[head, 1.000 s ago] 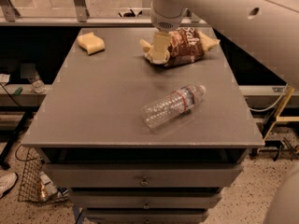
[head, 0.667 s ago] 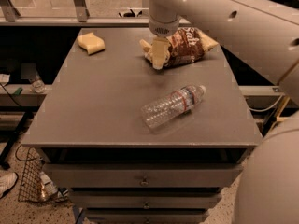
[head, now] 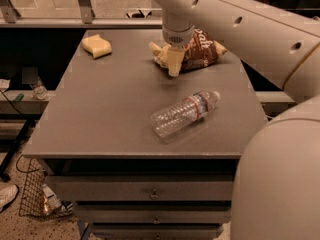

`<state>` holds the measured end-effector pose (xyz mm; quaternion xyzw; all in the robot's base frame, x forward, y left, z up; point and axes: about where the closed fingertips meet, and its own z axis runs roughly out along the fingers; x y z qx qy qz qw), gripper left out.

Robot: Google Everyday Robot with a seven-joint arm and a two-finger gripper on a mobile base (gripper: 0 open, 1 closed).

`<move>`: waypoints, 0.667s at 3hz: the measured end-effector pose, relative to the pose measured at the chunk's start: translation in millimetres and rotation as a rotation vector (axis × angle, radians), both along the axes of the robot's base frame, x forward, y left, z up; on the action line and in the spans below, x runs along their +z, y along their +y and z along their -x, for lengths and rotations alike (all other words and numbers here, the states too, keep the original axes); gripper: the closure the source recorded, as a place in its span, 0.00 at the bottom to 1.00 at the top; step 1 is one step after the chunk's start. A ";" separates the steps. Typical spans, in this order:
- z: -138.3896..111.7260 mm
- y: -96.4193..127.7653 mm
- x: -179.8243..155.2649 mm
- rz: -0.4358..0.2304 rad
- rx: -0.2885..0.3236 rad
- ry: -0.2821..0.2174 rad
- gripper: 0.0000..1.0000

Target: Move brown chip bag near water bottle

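Gripper [head: 171, 61] is hanging at the upper centre of the frame, over the left end of the brown chip bag [head: 201, 51], which is lying at the far edge of the desk [head: 100, 109]. Whether the jaws are spread or pinching cannot be told. Water bottle [head: 182, 114] is lying on its side mid-frame, well apart from the bag.

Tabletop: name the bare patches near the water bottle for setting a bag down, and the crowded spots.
Bare: the strip between the brown chip bag and the water bottle, and the table's wide left half in front of the yellow sponge. Crowded: the back right, where the gripper meets the bag.
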<state>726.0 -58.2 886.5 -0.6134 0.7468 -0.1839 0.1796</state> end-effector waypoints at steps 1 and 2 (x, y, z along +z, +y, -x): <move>-1.7 -7.4 -3.9 -0.024 -0.013 0.018 0.43; -1.5 -10.4 -4.3 -0.051 -0.019 0.028 0.64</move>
